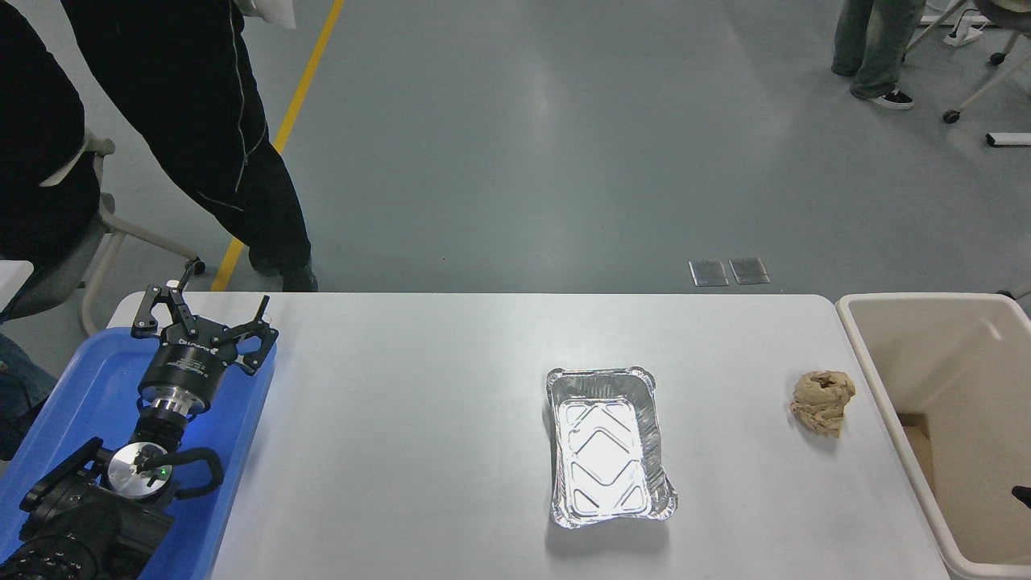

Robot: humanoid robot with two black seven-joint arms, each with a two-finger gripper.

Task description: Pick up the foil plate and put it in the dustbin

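Resting spot of foil plate: flat on the white table, right of centre, open side up, long axis running away from the camera; diamond embossing visible on the base; touched by nothing.
Dustbin: beige, off the table's right end, rim just beside the table edge; cut off by the picture's right border.
Brown paper lump: crumpled, on the table between foil plate and dustbin, apart from both, nearer the dustbin.
Left gripper: parked at lower left above the blue tray, fingers spread wide apart, holding nothing.
Right gripper: only a small dark tip showing at the right border, over the dustbin; impossible to tell how far apart the fingers stand or whether anything is held.
Blue tray: on the table's left end, partly hidden under the left arm.
Far side: person in dark clothes standing at upper left; another person's legs at upper right.
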